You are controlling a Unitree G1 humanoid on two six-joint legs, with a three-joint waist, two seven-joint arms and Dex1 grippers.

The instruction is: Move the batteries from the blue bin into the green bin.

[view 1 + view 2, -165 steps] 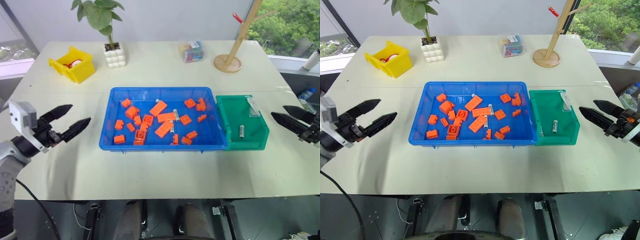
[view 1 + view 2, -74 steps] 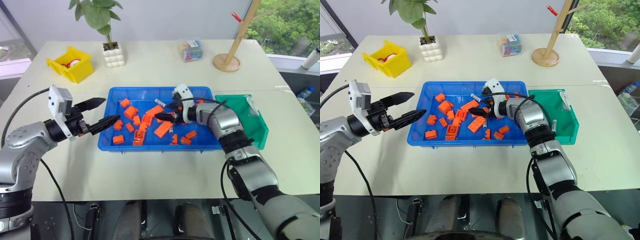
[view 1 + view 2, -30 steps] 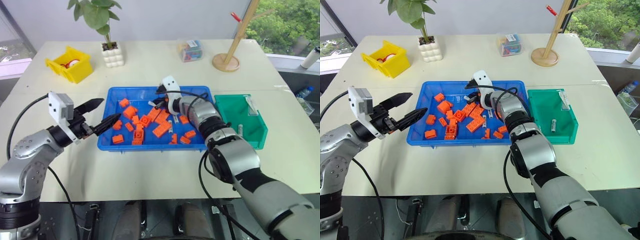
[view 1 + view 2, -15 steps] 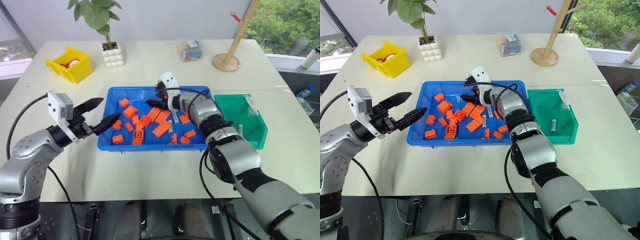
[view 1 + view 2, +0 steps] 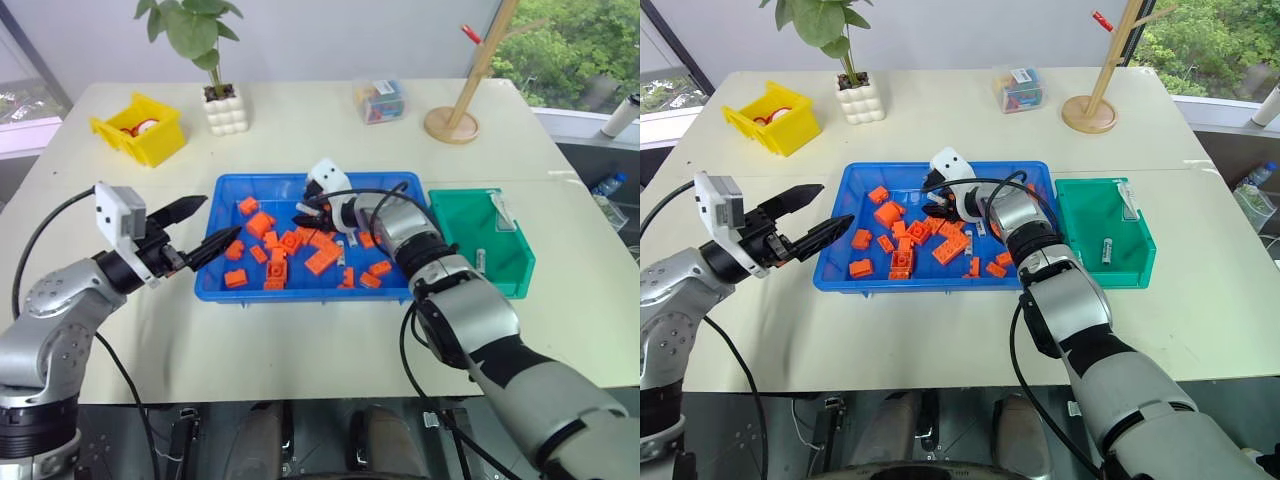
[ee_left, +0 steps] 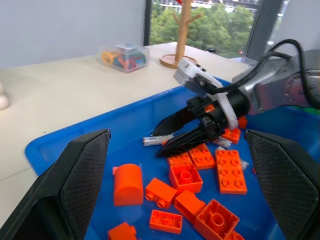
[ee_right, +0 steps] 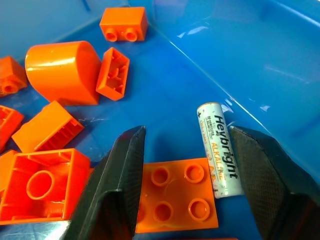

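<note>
The blue bin (image 7: 260, 45) is glossy, smooth plastic with bright glints. The orange bricks (image 7: 175, 195) are plastic too — smooth, with a softer sheen. One battery (image 7: 220, 150) wears a shiny printed wrap. The right gripper (image 6: 175, 137) has black fingers (image 7: 115, 185) with a matt, finely ribbed face.

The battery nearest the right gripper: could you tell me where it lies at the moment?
The battery lies on the blue bin floor near its far wall, beside a flat orange brick, between the right gripper open fingers.

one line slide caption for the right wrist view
Open right gripper straddles a silvery battery beside a flat orange brick in the blue plastic bin.
</note>
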